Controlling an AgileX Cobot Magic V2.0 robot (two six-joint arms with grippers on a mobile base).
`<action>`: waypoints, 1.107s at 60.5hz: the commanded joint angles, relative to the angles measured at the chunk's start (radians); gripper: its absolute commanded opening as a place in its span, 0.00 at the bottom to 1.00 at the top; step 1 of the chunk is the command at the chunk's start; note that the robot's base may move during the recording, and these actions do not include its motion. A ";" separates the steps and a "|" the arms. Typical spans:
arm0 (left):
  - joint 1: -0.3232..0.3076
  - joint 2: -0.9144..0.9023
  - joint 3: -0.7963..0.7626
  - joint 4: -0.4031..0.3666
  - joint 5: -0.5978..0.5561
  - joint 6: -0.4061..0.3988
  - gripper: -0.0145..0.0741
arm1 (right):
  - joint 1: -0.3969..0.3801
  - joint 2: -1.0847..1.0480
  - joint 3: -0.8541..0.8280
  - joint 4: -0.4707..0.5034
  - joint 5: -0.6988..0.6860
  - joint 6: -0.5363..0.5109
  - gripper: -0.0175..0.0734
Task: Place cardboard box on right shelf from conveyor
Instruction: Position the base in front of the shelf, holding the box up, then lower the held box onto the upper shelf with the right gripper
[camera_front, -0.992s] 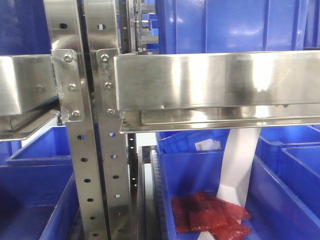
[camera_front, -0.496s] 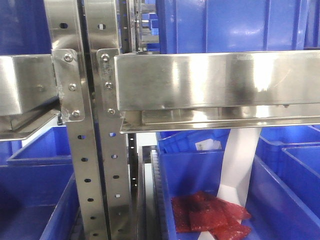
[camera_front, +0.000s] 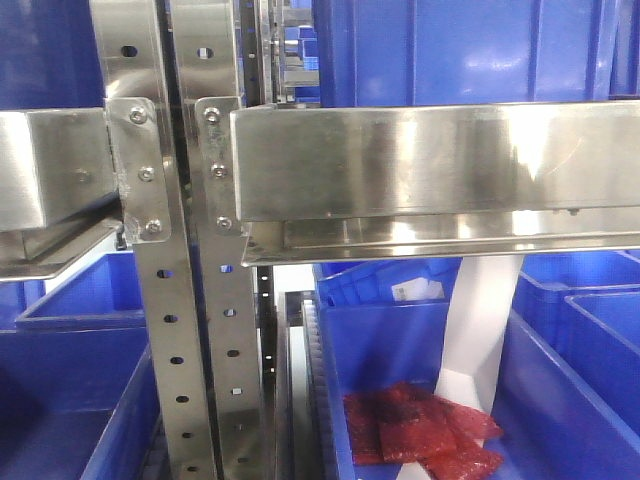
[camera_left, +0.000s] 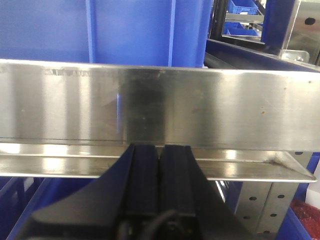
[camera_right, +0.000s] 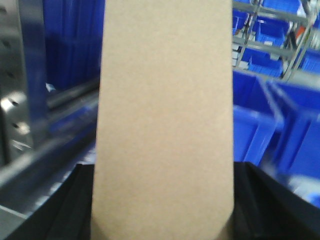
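Observation:
The cardboard box (camera_right: 165, 115) fills the middle of the right wrist view, a plain tan face standing upright. My right gripper (camera_right: 163, 200) is shut on it. The right shelf (camera_front: 430, 165) is the shiny steel lip right of the perforated uprights (camera_front: 190, 330) in the front view. My left gripper (camera_left: 160, 148) is shut on nothing, its tips just below the lip of a steel shelf (camera_left: 150, 107). Neither gripper nor the box shows in the front view. The conveyor is out of view.
Blue plastic bins (camera_front: 450, 50) stand on the right shelf and below it (camera_front: 400, 350); the lower one holds red bags (camera_front: 420, 430) and a white strip (camera_front: 480, 320). The twin steel shelf (camera_front: 50, 165) lies left of the uprights. More blue bins (camera_right: 270, 125) are behind the box.
The front view has drifted very slightly, so the shelf and uprights sit a few pixels further right. Nothing else differs.

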 joint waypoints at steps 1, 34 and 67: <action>-0.002 -0.013 0.010 -0.006 -0.086 0.000 0.03 | -0.006 0.109 -0.103 -0.025 -0.091 -0.203 0.31; -0.002 -0.013 0.010 -0.006 -0.086 0.000 0.03 | -0.135 0.386 -0.160 0.156 -0.014 -1.200 0.31; -0.002 -0.013 0.010 -0.006 -0.086 0.000 0.03 | -0.289 0.633 -0.160 0.419 -0.204 -1.517 0.31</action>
